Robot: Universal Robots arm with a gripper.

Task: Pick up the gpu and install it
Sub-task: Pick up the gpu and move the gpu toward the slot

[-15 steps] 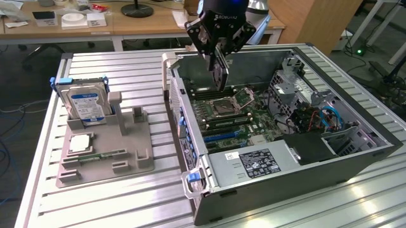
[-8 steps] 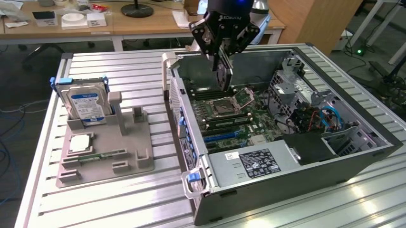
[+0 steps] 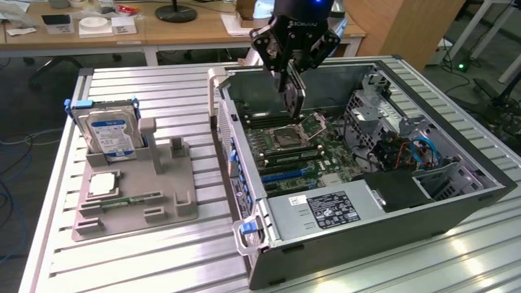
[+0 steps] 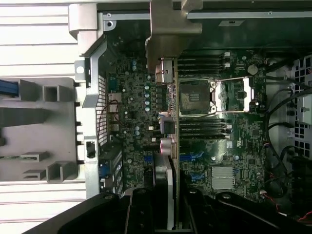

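Claw is clamped narrow on the gpu, pinching its upper edge so the card hangs edge-down, presumably to drop straight into a slot. Under it is the motherboard in the open case. The gpu hovers beside the CPU socket, not seated yet I'd say.

We see a dull silver metal bracket on the gpu, matt grey sheet metal on the computer case, ribbed pale metal slats for the table, matt grey plastic for the parts holder, and smooth wood on the desk.
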